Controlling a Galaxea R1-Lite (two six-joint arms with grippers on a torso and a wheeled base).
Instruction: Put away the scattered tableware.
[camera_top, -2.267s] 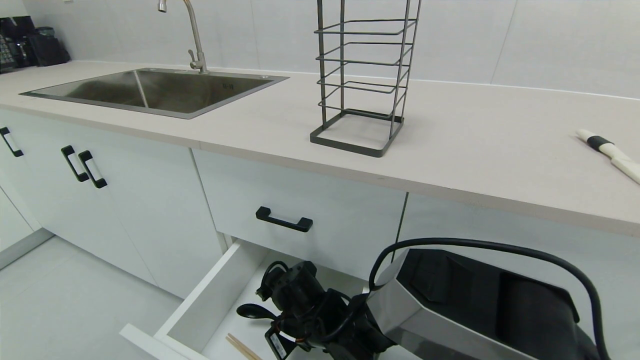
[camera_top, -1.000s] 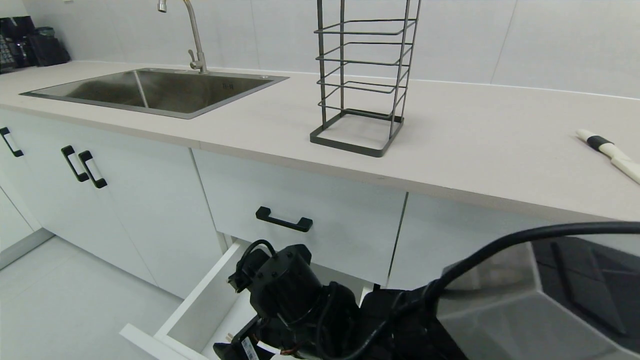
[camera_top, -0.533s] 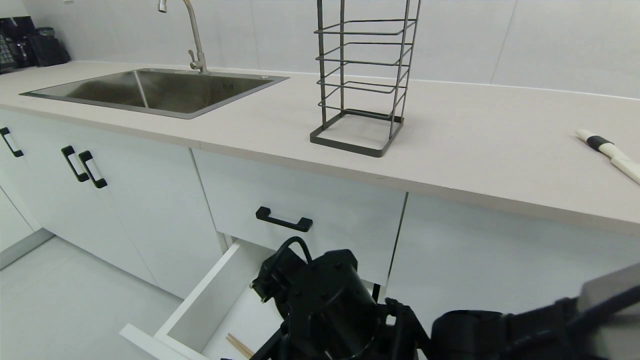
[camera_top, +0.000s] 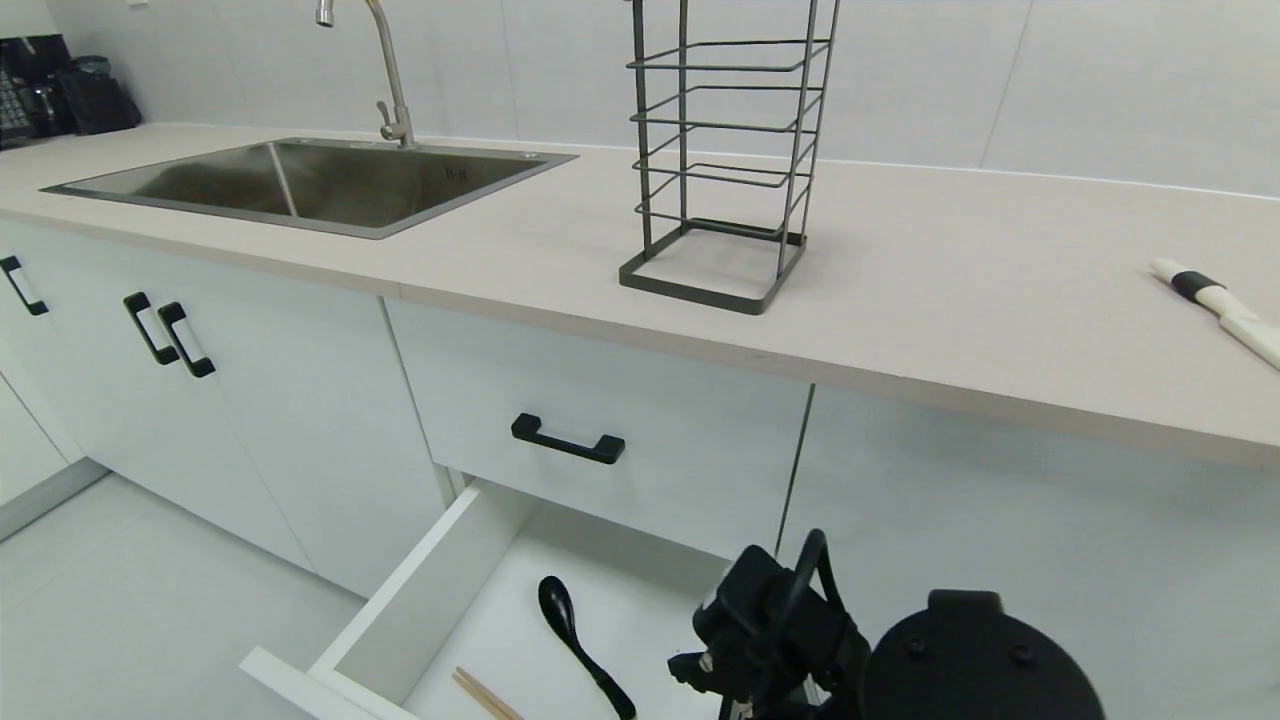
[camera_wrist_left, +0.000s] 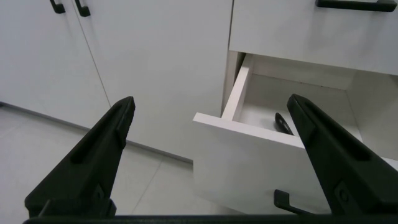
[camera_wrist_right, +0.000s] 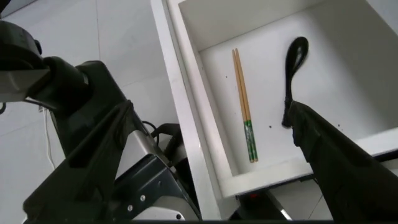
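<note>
With left gripper (camera_wrist_left: 208, 107) and right gripper (camera_wrist_right: 208, 112) both spread wide and empty, the white utensil (camera_top: 1226, 306) on the counter's (camera_top: 950, 300) right looks light, stiff and slick, best pinched across its narrow shaft.

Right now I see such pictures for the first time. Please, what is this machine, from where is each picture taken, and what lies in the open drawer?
It is a two-armed robot before a kitchen counter. One picture is from a camera on its head, two from cameras on its wrists; the dark prongs there are each arm's end effector. The left end effector and the right end effector are both open and hold nothing. On the counter stand a wire rack and, at the right, a white utensil; a sink is set into it. Below, the open drawer holds a black spoon and a pair of chopsticks, lying apart.
</note>
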